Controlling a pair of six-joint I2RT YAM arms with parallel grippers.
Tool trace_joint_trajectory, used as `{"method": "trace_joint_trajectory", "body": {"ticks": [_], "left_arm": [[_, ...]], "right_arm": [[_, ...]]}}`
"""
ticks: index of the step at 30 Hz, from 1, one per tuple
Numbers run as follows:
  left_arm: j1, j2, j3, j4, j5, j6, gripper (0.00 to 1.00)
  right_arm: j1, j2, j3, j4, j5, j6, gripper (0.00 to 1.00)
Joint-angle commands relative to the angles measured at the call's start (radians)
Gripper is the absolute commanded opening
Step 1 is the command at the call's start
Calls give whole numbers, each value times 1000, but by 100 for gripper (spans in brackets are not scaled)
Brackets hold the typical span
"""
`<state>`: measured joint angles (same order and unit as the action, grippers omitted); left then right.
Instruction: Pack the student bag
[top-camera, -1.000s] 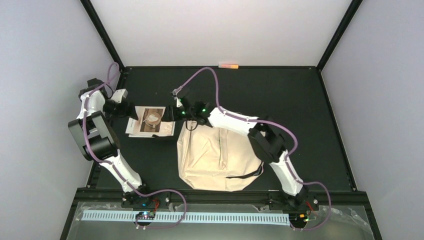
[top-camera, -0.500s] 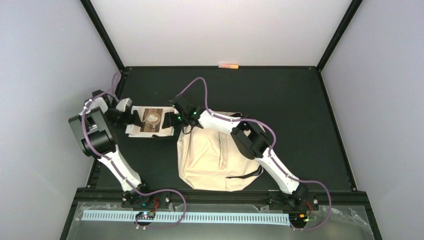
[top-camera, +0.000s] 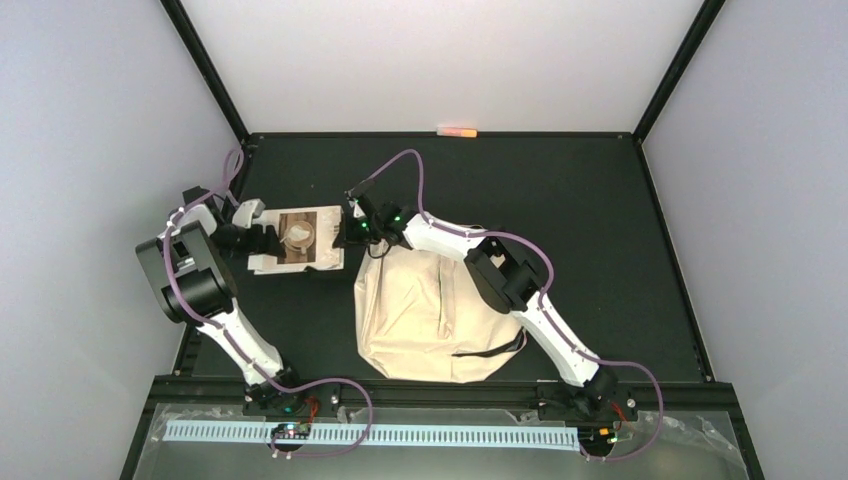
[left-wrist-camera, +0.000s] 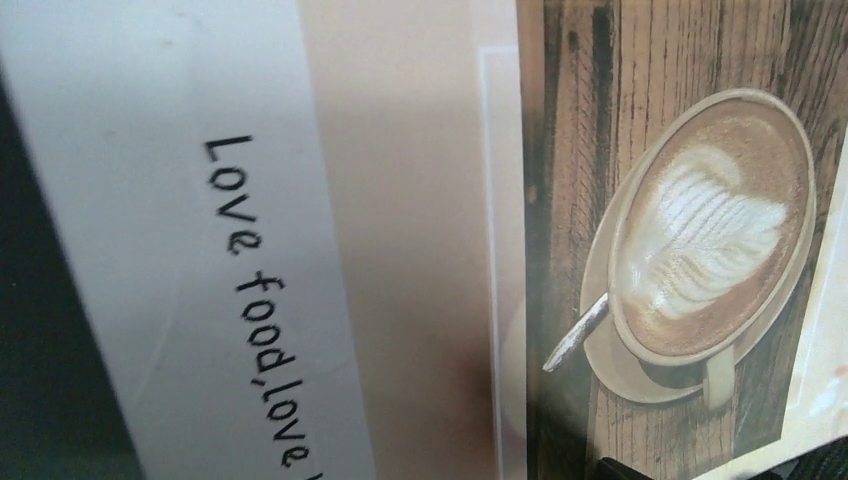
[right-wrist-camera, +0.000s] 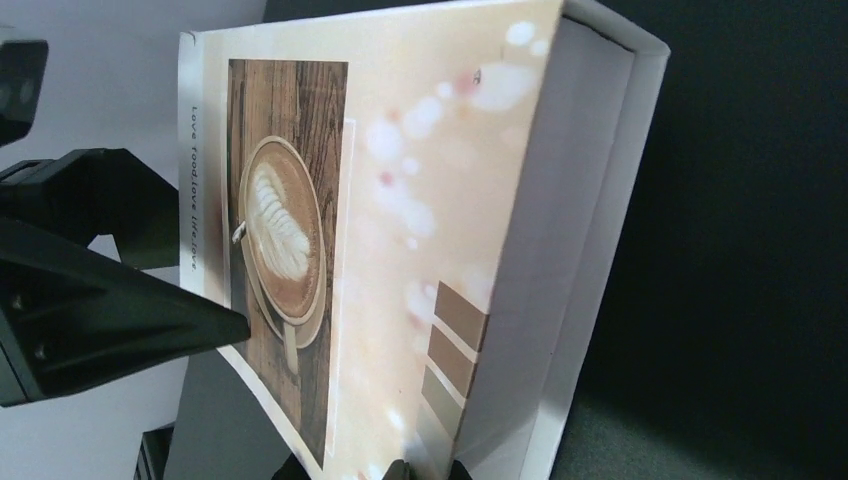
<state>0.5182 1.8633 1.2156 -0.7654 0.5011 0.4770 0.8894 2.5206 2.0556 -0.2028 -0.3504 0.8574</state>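
A matte black table (top-camera: 600, 200) sits inside white walls with black corner posts. A small orange-pink stick (top-camera: 458, 130) lies at its far edge, at 12 o'clock.

The right gripper (top-camera: 347, 230) is pinched nearly closed on the right edge of a book (top-camera: 300, 240). In its wrist view the book's near edge runs down to the dark fingertips at the bottom of the frame. Whether it grips the cover alone or the whole block cannot be told.

The left gripper (top-camera: 262, 240) is at the book's opposite edge, at 9 o'clock of it. Its jaws are wide apart. In the right wrist view they appear as two black wedges standing clear of each other beside the cover.

The student bag (top-camera: 430, 320) lies flat near the table's centre, at about 4 o'clock of the book, under the right arm. It is soft cream fabric, rounded at its near end, with creases and a black strap at its lower right.

The book is a flat rectangle with a glossy cover. The cover shows a latte in a cup on a saucer, set on dark wood grain, beside a peach field with pale blurred spots and small brown blocks. A white margin carries handwritten-style lettering that begins "Love food, love". The side of the book looks plain white.
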Motion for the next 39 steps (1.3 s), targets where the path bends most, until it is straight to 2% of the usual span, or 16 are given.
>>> {"method": "trace_joint_trajectory", "body": {"ticks": [1,4,9,14,18,20,23,26,31,34,37,39], "left_arm": [[-5,-41,-17,-64,90,51,91],[20,-70,21,-94,96,63,98],[90,-156,112,-141,126,142,99],[107,-229,218,-276,305,280,99],[80,-275,255,-340,425,398,96],[44,-285,264,-390,455,495,98],[-22,-231,320,-621,465,780,99],[-65,-149,373,-783,444,938,99],[-65,-137,354,-785,467,1070,99],[-126,-137,294,-785,439,1161,99],[-192,-92,279,-778,392,1143,99],[-197,-51,302,-752,391,1095,99]], "right_arm": [[34,-44,19,158,-91,-44,1],[33,-110,-14,159,-83,-124,1],[33,-228,-129,148,-59,-265,1],[33,-309,-182,80,-65,-433,1],[34,-371,-224,28,-65,-567,1],[34,-387,-243,0,-71,-617,1],[34,-403,-265,-37,-91,-666,1],[35,-433,-313,-59,-82,-710,1],[36,-506,-430,3,-75,-753,1],[40,-522,-468,39,-75,-761,1],[40,-521,-477,42,-64,-772,1],[40,-526,-493,55,-65,-774,1]]}}
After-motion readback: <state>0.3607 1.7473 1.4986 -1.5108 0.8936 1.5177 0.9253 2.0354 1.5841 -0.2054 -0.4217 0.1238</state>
